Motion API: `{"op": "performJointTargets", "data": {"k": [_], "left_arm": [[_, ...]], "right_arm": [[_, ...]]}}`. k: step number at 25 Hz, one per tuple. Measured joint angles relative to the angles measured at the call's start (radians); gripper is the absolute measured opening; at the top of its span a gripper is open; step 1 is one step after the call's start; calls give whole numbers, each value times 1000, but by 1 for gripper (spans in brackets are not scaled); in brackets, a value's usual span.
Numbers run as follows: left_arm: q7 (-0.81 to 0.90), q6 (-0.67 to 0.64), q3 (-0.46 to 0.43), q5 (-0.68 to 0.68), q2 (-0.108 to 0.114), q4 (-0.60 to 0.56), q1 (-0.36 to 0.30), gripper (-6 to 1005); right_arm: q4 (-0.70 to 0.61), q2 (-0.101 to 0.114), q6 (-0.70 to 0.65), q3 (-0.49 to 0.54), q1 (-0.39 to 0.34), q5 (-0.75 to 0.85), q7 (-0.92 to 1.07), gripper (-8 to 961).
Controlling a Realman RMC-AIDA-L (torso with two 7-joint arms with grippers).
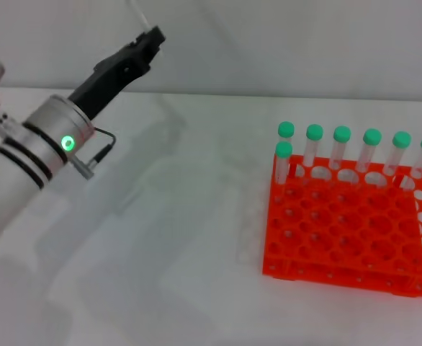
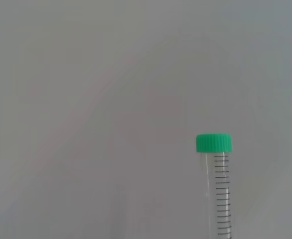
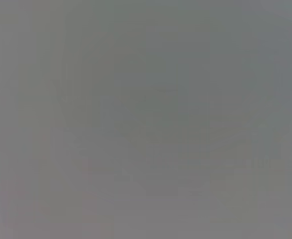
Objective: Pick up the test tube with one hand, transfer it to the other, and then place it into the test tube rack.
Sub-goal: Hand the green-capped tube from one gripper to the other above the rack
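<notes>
My left gripper [image 1: 152,36] is raised at the back left of the table, far left of the rack, and is shut on the test tube [image 2: 219,194]. In the left wrist view the clear graduated tube sticks out from the gripper, with its green cap [image 2: 214,143] at the far end. In the head view only a thin clear stretch of the tube [image 1: 137,12] shows beyond the fingertips, running out of the top of the picture. The orange test tube rack [image 1: 351,238] stands on the table at the right. My right gripper is out of view; its wrist view shows only plain grey.
Several identical green-capped tubes [image 1: 341,148] stand upright in the rack's back row, and one more [image 1: 284,160] stands at the left end of the row in front of it. The white table [image 1: 168,238] spreads between my left arm and the rack.
</notes>
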State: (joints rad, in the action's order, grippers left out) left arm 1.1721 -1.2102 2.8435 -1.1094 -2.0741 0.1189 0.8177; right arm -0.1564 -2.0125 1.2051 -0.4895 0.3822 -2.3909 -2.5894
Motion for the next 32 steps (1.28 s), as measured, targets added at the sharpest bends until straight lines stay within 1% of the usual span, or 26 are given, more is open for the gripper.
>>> {"op": "performJointTargets", "data": {"k": [2,4,6,7,8,11,13,14,15,17,18,20,22,25,26,32], "left_arm": [[-110,-67,0,-32,-2,-57,-27,201],[-231,-108,0,20,-3,-114,-28,201],[-293,-110,0,86,-6,-153,-7,201],[-293,-110,0,86,-6,-153,-7,202],[-316,-106,1,120,-8,-170,7,202],[-367,-81,1,199,-12,-229,51,202],[-378,-69,1,220,-12,-247,63,202],[-397,-47,0,241,-13,-267,79,203],[-428,5,0,274,-15,-299,110,203],[-439,41,0,303,-16,-318,132,203],[-443,58,0,320,-17,-327,144,203],[-468,86,-1,355,-18,-351,165,203],[-504,105,-2,377,-19,-374,174,204],[-559,132,-2,401,-20,-406,181,204],[-575,141,-2,417,-20,-416,185,204],[-582,169,-3,471,-22,-430,202,205]], "right_arm": [[6,0,-1,1,0,-24,24,795],[10,4,-3,1,-1,-35,79,793],[4,9,-4,-10,-7,-30,132,792],[-4,15,-3,-27,-13,-27,169,792],[-12,19,-1,-42,-20,-23,191,791],[-85,39,21,-129,-60,19,320,790],[-151,58,65,-185,-89,84,417,789],[-189,76,111,-210,-99,136,469,788],[-211,87,144,-224,-104,169,500,788],[-252,115,260,-236,-106,272,563,787],[-278,135,345,-236,-99,346,598,786],[-298,144,396,-236,-88,398,621,785],[-326,146,433,-236,-71,452,644,784],[-354,133,459,-241,-37,497,672,782],[-354,133,459,-241,-37,497,672,782],[-379,129,481,-269,10,529,697,779]]}}
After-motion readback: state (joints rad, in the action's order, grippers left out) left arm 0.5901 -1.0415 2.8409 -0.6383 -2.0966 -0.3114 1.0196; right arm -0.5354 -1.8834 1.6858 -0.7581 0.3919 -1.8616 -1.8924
